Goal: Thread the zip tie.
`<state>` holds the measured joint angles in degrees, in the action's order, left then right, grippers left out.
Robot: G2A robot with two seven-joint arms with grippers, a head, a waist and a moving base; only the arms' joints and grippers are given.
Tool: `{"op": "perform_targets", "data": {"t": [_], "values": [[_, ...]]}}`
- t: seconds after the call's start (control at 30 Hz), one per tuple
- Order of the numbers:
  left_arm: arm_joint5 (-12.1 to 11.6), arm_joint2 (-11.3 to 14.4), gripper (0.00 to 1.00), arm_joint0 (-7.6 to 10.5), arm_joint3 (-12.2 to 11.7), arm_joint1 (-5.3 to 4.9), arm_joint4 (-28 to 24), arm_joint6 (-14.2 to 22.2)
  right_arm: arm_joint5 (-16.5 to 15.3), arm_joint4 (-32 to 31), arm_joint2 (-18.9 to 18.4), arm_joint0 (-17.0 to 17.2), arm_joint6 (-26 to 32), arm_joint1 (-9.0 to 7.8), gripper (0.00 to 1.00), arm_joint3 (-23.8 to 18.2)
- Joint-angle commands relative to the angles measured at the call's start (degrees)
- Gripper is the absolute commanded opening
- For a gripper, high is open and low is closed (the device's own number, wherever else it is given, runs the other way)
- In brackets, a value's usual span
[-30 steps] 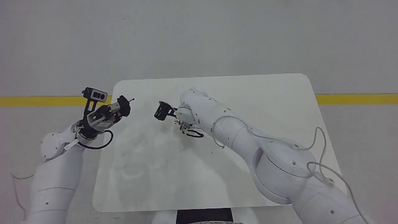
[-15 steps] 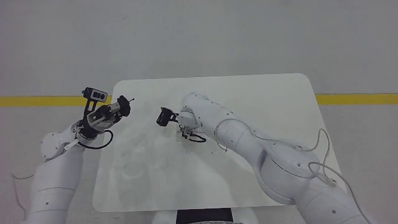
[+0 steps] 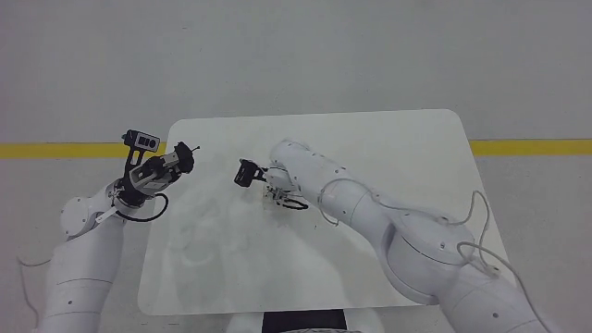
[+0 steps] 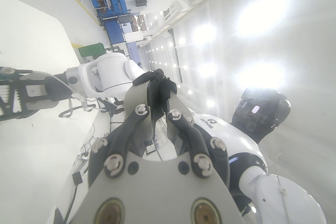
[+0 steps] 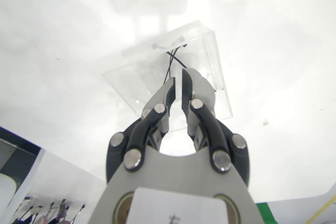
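Note:
My right gripper point(image 5: 178, 75) hangs low over a clear plastic block point(image 5: 131, 72) on the white table point(image 3: 388, 148). Its fingers stand open by a narrow gap with nothing pinched between them. Two thin black zip ties point(image 5: 172, 61) cross on the block just beyond the fingertips, next to a small white tie point(image 5: 168, 46). In the top view this gripper point(image 3: 269, 196) is near the table's middle, with a black loop point(image 3: 294, 205) beside it. My left gripper point(image 4: 160, 83) is raised at the table's left edge point(image 3: 185, 157), shut on a crumpled black zip tie point(image 4: 157, 101).
The right arm point(image 4: 105, 72) stretches across the table's middle from the near right. A thin looped cable runs along it. Bare tabletop lies at the far right and along the near edge.
The right gripper has shifted slightly toward the near side and lower over the block. The left arm has kept still.

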<state>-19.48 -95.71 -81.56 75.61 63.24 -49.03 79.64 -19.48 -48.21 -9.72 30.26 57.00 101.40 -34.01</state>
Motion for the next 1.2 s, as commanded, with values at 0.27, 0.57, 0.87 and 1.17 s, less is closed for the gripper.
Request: {"op": "perform_targets", "data": {"t": [0.27, 0.57, 0.87, 1.17], "values": [[0.0, 0.0, 0.00, 0.00, 0.0, 0.00, 0.0, 0.0, 0.0, -6.4, 0.0, 1.5, -2.6, 1.14, 0.01, 1.0], [0.0, 0.0, 0.00, 0.00, 0.0, 0.00, 0.0, 0.0, 0.0, -6.4, 0.0, 1.3, -3.0, 2.11, 0.06, 2.8], [0.0, 0.0, 0.00, 0.00, 0.0, 0.00, 0.0, 0.0, 0.0, -6.6, 0.0, 0.9, -2.9, 2.45, 0.16, 3.2], [0.0, 0.0, 0.00, 0.00, 0.0, 0.00, 0.0, 0.0, 0.0, -6.5, 0.0, 1.1, -2.6, 2.48, 0.18, 3.1]]}}
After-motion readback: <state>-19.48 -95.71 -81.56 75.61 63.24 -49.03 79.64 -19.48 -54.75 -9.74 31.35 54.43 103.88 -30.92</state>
